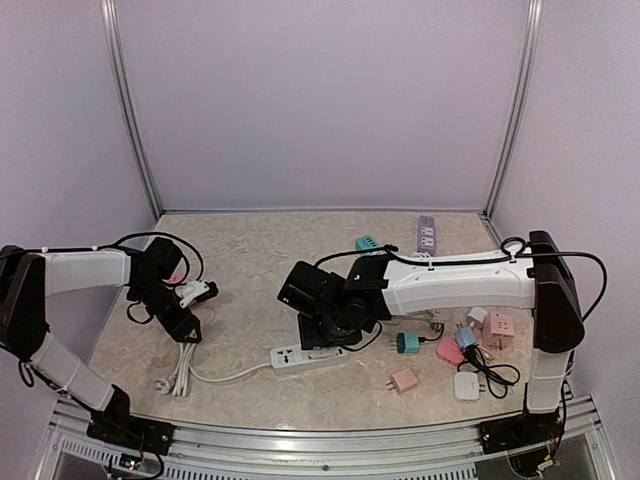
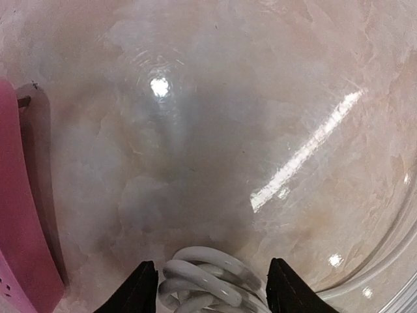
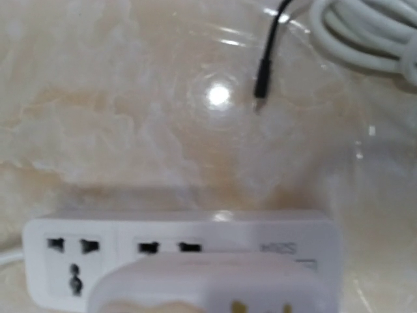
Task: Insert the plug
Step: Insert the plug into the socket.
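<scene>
Marble tabletop. My left gripper sits open, fingers straddling white cord. My right gripper grips white plug, held close over power strip.

White plug hangs over white power strip.

white plug at power strip, black cable

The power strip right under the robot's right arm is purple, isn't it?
Not quite. The power strip under the right arm is white, not purple. The right wrist view shows it up close, and the top view shows it too. The purple strip lies farther back, apart from it.
</scene>
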Controlling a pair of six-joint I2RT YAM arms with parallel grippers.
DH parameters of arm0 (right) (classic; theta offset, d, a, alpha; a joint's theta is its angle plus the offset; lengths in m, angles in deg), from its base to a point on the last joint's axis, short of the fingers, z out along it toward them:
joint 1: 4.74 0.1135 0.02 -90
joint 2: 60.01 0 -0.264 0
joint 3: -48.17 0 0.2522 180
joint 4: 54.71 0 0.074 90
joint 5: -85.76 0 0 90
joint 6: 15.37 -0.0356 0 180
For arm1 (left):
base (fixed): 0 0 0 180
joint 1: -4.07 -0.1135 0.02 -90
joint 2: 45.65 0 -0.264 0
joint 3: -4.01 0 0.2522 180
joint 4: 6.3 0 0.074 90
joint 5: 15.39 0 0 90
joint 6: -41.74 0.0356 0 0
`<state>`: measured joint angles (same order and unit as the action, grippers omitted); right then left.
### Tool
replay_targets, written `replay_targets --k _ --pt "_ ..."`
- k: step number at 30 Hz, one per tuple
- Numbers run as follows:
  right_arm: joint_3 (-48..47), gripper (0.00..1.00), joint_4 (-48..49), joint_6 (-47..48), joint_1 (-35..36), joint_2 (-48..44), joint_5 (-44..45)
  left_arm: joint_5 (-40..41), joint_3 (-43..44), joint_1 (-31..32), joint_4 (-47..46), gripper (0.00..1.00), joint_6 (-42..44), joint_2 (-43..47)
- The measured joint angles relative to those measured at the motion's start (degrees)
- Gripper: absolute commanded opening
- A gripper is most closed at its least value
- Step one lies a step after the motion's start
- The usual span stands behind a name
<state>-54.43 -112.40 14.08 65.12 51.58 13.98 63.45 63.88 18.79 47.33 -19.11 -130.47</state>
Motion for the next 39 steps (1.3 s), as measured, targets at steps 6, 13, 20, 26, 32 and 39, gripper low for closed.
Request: replay_targets --k 6,13,20,26,32,39 --pt "-6.27 0.0 -0.74 1.6 0.11 3.98 -0.87 0.02 1.31 -1.22 2.71 0.7 -0.61 1.68" --pt "-7.32 0.0 -1.88 1.99 0.26 4.85 -1.11 1.31 3.78 -3.52 3.08 0.73 -0.81 5.64" --pt "-7.37 0.0 -1.46 2.62 0.48 6.16 -1.25 1.31 3.78 -3.52 3.08 0.74 -0.85 6.16" --pt "-7.37 0.0 -0.79 3.37 0.55 6.43 -0.81 1.31 3.78 -3.56 3.08 0.74 -0.87 6.16" --pt "-7.32 0.0 -0.28 6.21 0.87 6.64 0.28 1.29 3.78 -3.93 3.06 0.74 -0.9 6.16" --pt "-7.45 0.0 0.17 10.58 1.27 7.04 2.43 1.29 3.78 -3.93 3.06 0.74 -1.09 6.21"
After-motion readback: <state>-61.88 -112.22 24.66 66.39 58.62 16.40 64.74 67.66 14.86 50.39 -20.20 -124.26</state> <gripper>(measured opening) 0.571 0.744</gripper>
